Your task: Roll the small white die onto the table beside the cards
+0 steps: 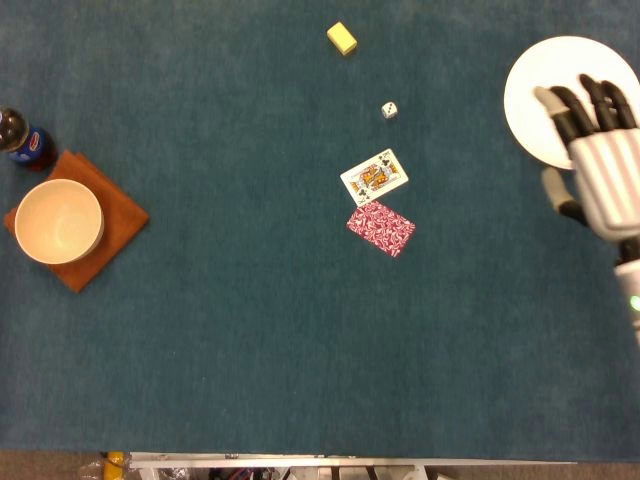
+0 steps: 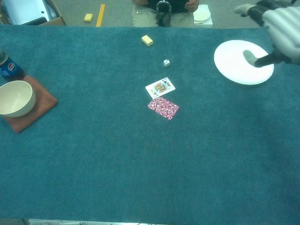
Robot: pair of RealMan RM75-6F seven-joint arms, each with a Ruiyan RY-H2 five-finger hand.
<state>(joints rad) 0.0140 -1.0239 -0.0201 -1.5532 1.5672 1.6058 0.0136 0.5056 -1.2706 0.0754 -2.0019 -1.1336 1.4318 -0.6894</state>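
Observation:
The small white die (image 1: 389, 110) (image 2: 166, 63) lies on the blue table cloth just beyond the face-up card (image 1: 374, 176) (image 2: 160, 87). A red-backed card (image 1: 381, 228) (image 2: 163, 108) lies face down right in front of that one. My right hand (image 1: 598, 160) (image 2: 276, 30) hovers at the far right over the white plate (image 1: 548, 72) (image 2: 234, 61), fingers spread and holding nothing. It is well clear of the die and cards. My left hand is not in either view.
A yellow block (image 1: 342, 38) (image 2: 147, 40) lies beyond the die. At the far left a cream bowl (image 1: 58, 220) (image 2: 14, 97) rests on an orange cloth (image 1: 110, 232), with a cola bottle (image 1: 24, 140) (image 2: 8, 67) behind it.

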